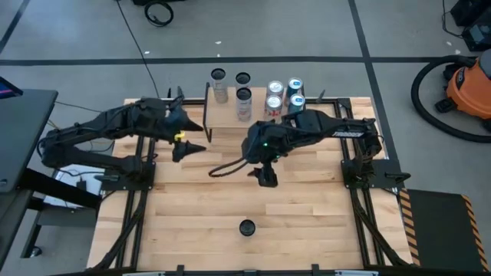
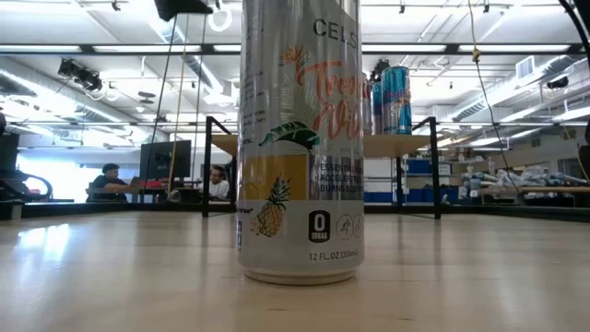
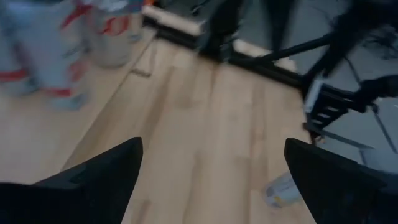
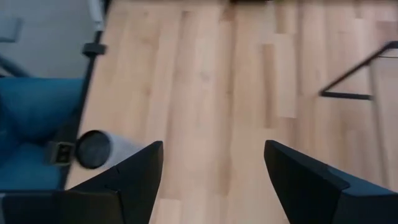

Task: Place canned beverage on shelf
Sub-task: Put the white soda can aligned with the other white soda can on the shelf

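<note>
A tall white canned beverage [image 1: 246,228] with a pineapple print stands upright on its base near the table's front edge, and it fills the low view [image 2: 300,138]. The shelf [image 1: 226,116], a light plank on black legs, stands at the table's far side with several cans [image 1: 275,92] on top. My right gripper [image 1: 266,176] hangs open above mid-table, between shelf and can, and its wrist view shows the can's dark top [image 4: 93,149] off to one side. My left gripper [image 1: 188,146] hovers open by the shelf's left end. Neither holds anything.
Bare wooden tabletop [image 1: 307,207] lies between the shelf and the lone can. Black frame rails [image 1: 360,176] run along both sides of the table. An orange vacuum [image 1: 468,84] stands on the floor at the far right. People sit at desks [image 2: 115,180] in the room behind.
</note>
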Controlling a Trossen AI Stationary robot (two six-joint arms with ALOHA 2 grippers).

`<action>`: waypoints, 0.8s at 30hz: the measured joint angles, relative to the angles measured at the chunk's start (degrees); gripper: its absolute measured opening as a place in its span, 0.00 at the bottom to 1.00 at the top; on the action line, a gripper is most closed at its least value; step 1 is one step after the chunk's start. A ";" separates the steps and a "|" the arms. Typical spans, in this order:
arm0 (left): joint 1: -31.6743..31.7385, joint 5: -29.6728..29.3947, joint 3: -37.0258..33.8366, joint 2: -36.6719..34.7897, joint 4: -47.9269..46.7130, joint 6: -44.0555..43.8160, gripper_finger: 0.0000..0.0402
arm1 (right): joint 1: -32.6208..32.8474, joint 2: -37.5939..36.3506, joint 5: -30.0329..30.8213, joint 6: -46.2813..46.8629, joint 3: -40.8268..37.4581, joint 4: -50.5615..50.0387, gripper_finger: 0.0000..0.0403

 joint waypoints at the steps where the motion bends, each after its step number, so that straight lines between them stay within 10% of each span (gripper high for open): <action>1: -1.75 -0.60 0.00 0.43 1.46 -0.12 0.98 | -0.09 -0.04 0.86 0.21 0.02 -0.01 0.71; 24: -22.45 -8.56 -0.07 18.44 17.68 -1.21 0.98 | -6.74 -2.65 3.64 1.75 0.04 -2.88 0.71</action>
